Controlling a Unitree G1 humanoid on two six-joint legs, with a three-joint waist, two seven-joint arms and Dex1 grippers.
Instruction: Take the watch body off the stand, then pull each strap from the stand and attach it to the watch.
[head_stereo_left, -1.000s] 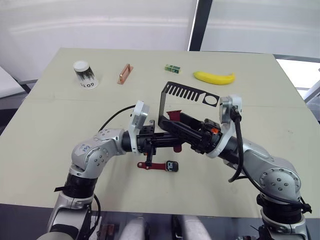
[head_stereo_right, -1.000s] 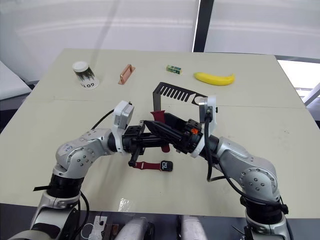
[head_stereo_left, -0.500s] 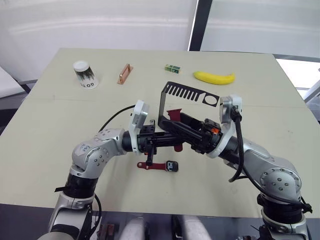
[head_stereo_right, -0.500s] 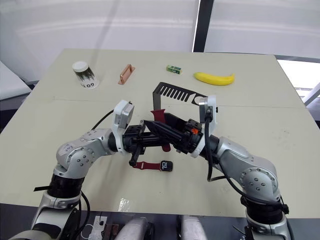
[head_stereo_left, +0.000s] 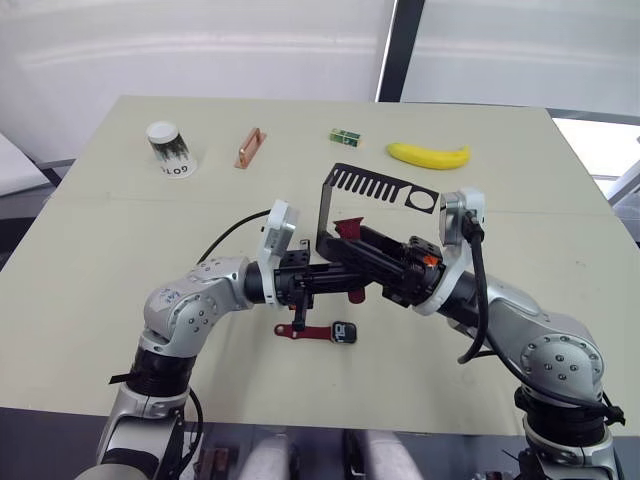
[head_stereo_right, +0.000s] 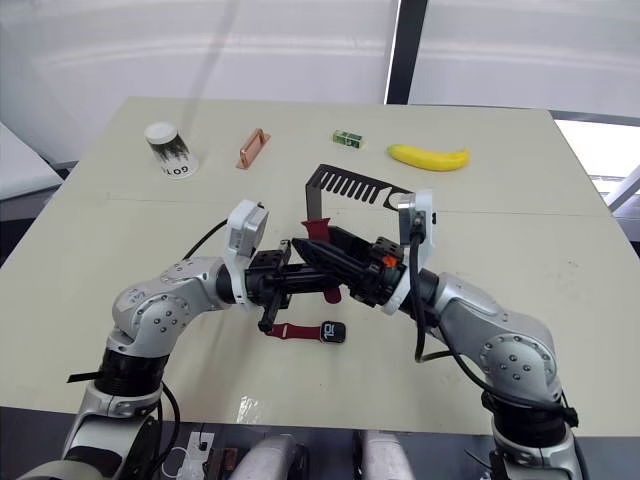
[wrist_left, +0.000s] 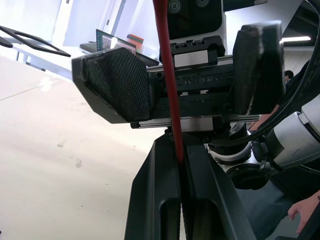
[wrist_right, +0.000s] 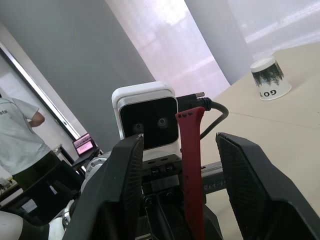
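Note:
My left gripper is shut on a dark red strap, which stands upright above its closed fingers. My right gripper is open, its two fingers spread on either side of that same strap with gaps showing. Both grippers meet just in front of the black stand at mid table. Below them on the table lies the watch body, with the other red strap joined to its left side.
Along the far side of the table stand a paper cup, a copper-coloured bar, a small green box and a banana. A person's hand shows beyond the table edge.

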